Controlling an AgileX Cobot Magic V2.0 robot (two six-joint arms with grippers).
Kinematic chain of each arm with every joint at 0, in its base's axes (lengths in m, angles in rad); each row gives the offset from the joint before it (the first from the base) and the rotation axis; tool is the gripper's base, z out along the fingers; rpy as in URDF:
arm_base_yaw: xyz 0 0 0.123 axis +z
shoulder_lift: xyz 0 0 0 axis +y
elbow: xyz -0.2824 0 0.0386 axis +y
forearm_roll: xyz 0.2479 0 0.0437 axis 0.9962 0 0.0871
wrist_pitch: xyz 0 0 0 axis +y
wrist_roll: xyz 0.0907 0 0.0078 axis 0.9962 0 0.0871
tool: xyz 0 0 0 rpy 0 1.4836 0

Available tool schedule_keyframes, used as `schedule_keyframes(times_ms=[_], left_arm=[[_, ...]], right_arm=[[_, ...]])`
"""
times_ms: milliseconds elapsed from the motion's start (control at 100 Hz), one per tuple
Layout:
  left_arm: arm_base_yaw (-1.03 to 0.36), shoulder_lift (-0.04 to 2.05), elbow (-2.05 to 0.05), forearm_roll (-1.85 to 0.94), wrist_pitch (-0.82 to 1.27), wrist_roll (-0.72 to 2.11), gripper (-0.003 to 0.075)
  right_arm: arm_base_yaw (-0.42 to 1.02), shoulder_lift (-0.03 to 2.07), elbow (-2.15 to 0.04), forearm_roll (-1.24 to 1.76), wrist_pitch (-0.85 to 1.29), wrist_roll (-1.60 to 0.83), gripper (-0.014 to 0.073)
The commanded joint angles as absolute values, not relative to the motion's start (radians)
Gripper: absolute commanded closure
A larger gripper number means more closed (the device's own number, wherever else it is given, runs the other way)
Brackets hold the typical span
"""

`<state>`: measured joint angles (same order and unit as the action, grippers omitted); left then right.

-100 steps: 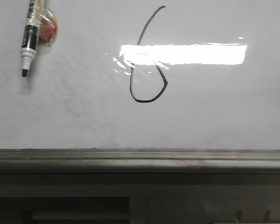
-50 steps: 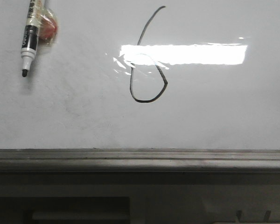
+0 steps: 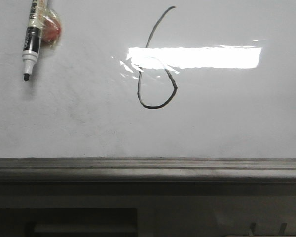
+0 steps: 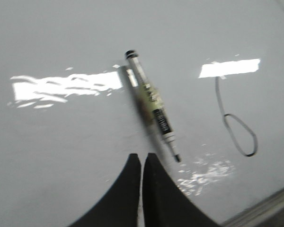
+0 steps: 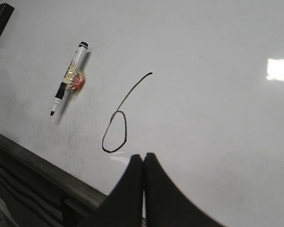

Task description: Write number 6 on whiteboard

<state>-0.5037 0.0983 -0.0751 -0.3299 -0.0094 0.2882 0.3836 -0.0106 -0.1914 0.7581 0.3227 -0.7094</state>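
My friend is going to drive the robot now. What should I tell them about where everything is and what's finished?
Left gripper: jaws shut, holding nothing, hanging in front of the whiteboard near the marker.
Right gripper: jaws shut, empty, held clear of the whiteboard.
The marker lies uncapped against the board at the upper left in the front view, tip pointing down, with a red blob beside its barrel.
Done: the number 6 is drawn in black, stem and closed loop complete, partly under a light glare.
Left: probably nothing to write; perhaps just pull the arms back.
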Motion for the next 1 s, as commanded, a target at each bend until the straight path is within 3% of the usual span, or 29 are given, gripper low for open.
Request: schedule_keyframes(times_ms=[0,130,400,990], left_arm=[[-0.399,0.117,-0.082,-0.190,-0.070,0.137,0.0740],[-0.273,0.088,-0.059,-0.016,-0.070,0.057,0.0740],[-0.106,-0.015,0.029,-0.009,-0.070,0.055,0.0740],[-0.156,-0.035,0.041,-0.032,-0.021,0.051,0.0740]], right_arm=[[0.377,-0.012,-0.217,0.777,0.255,-0.719,0.0659],[0.377,-0.012,-0.217,0.777,0.255,-0.719,0.0659],[0.377,-0.012,-0.217,0.777,0.255,-0.719,0.0659],[0.377,-0.012,-0.217,0.777,0.255,-0.719,0.0659]])
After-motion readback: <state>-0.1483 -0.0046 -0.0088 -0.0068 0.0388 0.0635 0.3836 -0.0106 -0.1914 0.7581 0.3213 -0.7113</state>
